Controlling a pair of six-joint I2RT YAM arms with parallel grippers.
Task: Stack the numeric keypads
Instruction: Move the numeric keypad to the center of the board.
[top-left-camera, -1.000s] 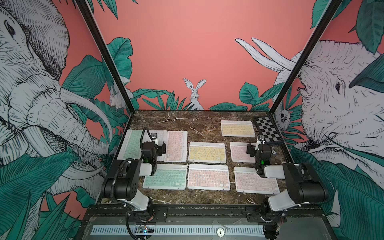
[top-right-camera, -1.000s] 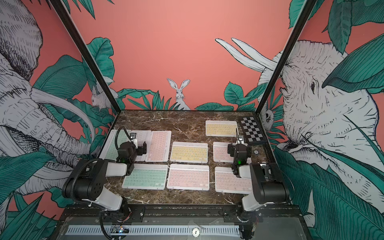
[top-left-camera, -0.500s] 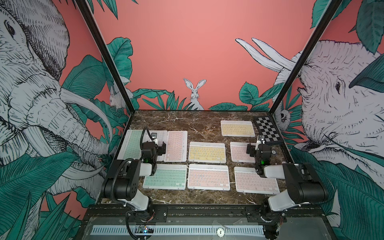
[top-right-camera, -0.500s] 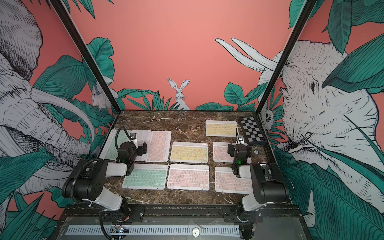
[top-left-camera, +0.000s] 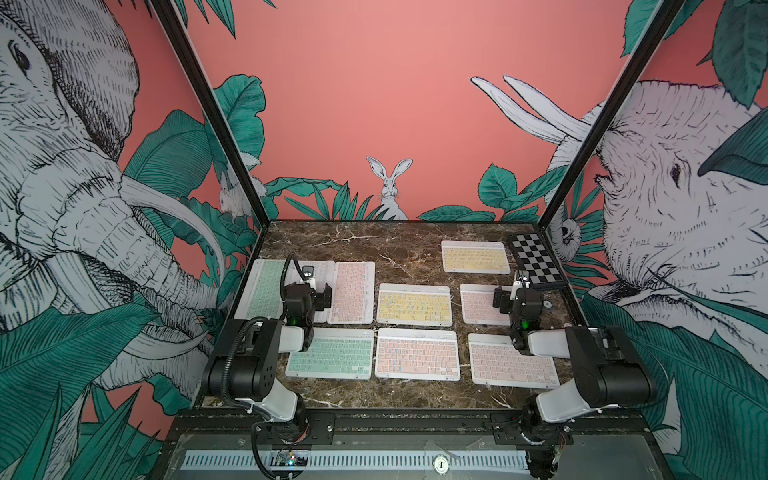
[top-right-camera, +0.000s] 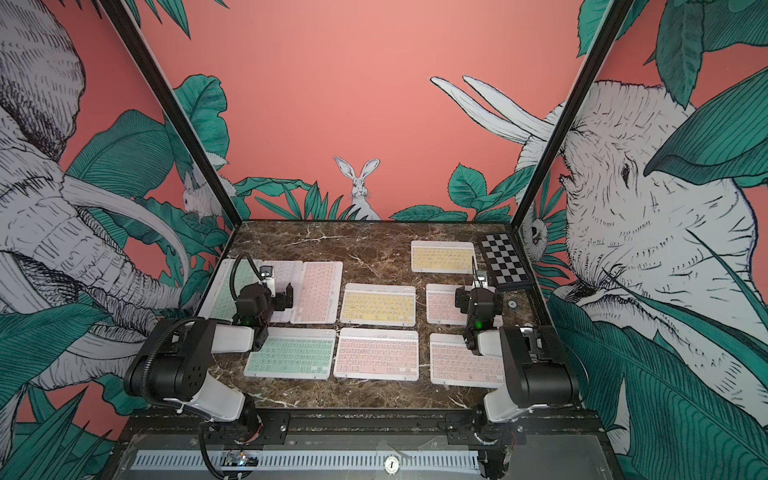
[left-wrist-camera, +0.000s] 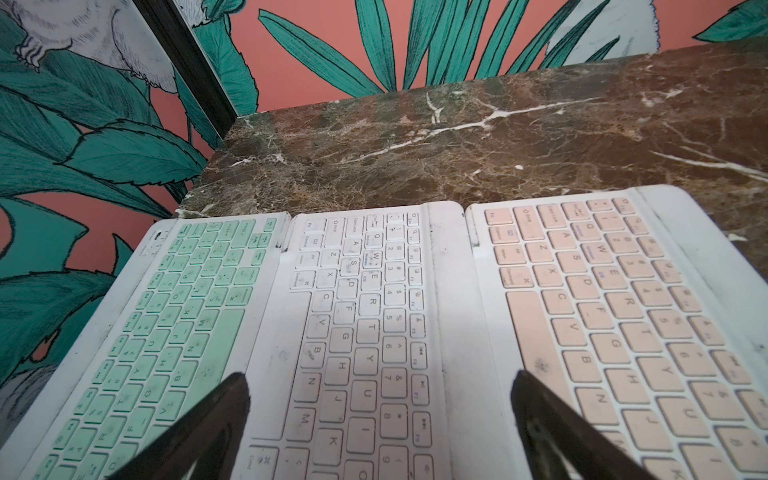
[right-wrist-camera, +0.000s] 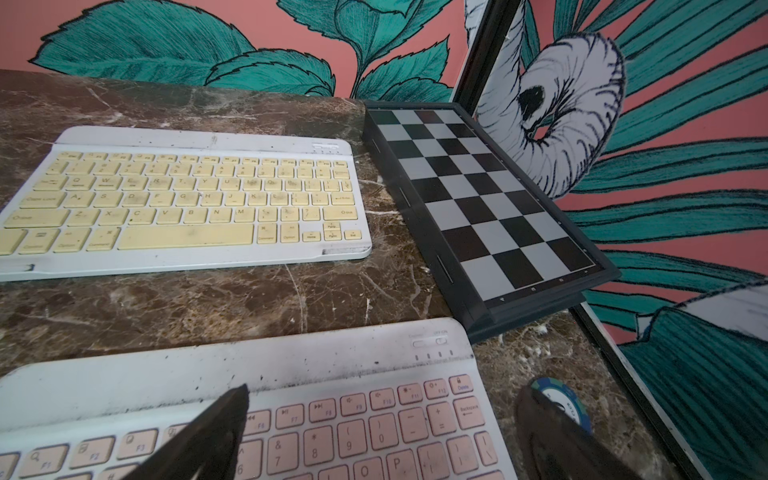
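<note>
White keys mark the keypad (left-wrist-camera: 365, 316) under our left gripper (left-wrist-camera: 378, 395).
Its long axis points away from the spread, empty jaws; our right gripper (right-wrist-camera: 382, 399), also spread, is well apart.

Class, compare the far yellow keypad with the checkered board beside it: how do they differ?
The keypad has a white frame and yellow keys; the board has a dark frame and black-and-grey squares. The keypad's long side runs across the table; the board's runs front to back. Both lie flat, apart from each other.
</note>
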